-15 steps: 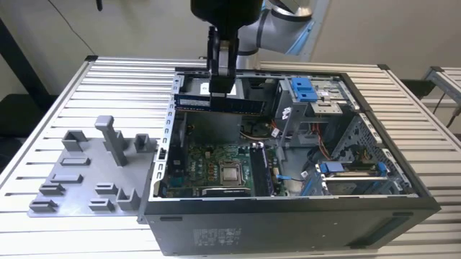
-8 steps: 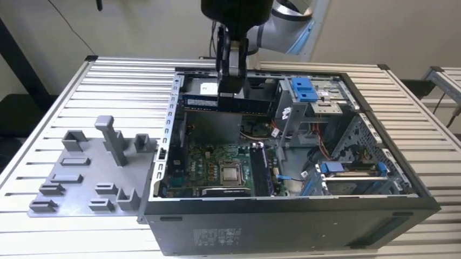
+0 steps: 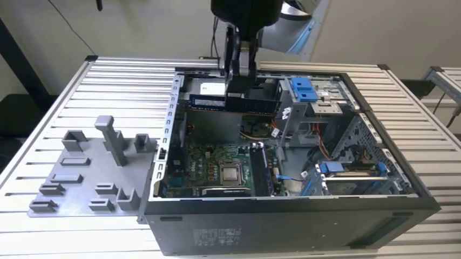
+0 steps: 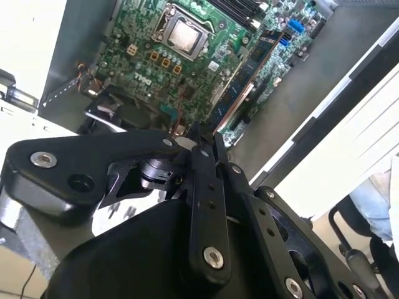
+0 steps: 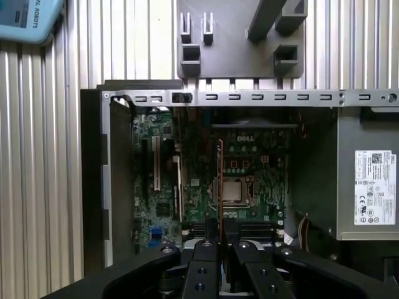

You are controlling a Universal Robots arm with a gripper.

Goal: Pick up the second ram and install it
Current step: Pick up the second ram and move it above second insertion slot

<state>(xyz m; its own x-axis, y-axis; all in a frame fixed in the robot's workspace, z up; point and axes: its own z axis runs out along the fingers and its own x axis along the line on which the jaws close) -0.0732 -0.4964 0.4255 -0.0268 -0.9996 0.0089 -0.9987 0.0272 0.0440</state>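
We have the tool [image 3: 240, 93] clamped on the second ram [image 3: 209, 102], held edge-down over the far end of the open computer case [image 3: 288, 221]. Its long axis looks crosswise to the black motherboard sockets [image 3: 260, 166] below it.

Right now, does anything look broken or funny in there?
Nothing looks broken or spilled. The only odd bit: the memory stick hangs in the air above the open computer case, pinched by the end effector, not plugged in yet.
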